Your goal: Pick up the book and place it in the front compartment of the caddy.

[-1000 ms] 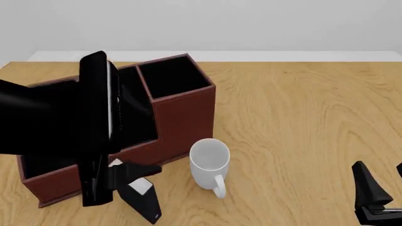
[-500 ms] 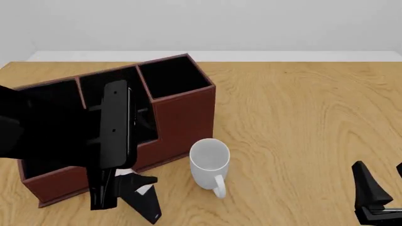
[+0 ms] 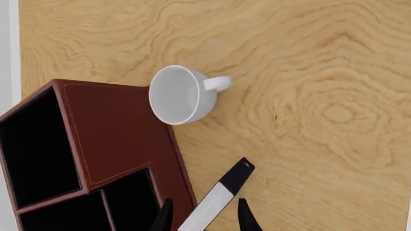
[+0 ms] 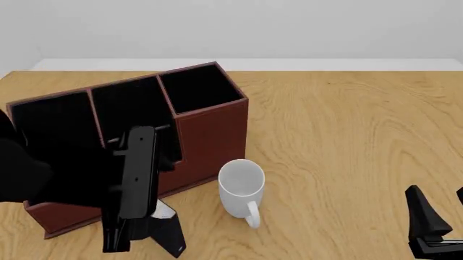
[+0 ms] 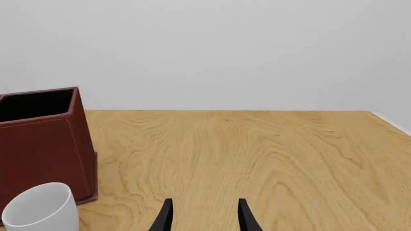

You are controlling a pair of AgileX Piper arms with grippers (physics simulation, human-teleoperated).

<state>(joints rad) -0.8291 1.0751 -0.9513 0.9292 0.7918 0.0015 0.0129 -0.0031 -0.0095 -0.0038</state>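
The black book (image 3: 217,197) with white page edges stands on the table just in front of the reddish-brown caddy (image 3: 117,126). It also shows in the front view (image 4: 167,232). My left gripper (image 3: 204,208) is open, pointing down, with one finger on each side of the book. In the front view the left arm hides most of that gripper (image 4: 145,227) and the caddy's (image 4: 210,130) front cells. The small black-lined front compartment (image 3: 130,199) lies beside the book in the left wrist view. My right gripper (image 5: 204,211) is open and empty, low at the front right (image 4: 441,212).
A white mug (image 4: 241,187) stands upright right of the book, close to the caddy's tall corner; it also shows in the left wrist view (image 3: 180,94) and the right wrist view (image 5: 40,211). Bare wooden table (image 4: 347,135) stretches to the right.
My left arm has come down and forward from over the caddy to the book in front of it. The book, mug and right arm have not moved.
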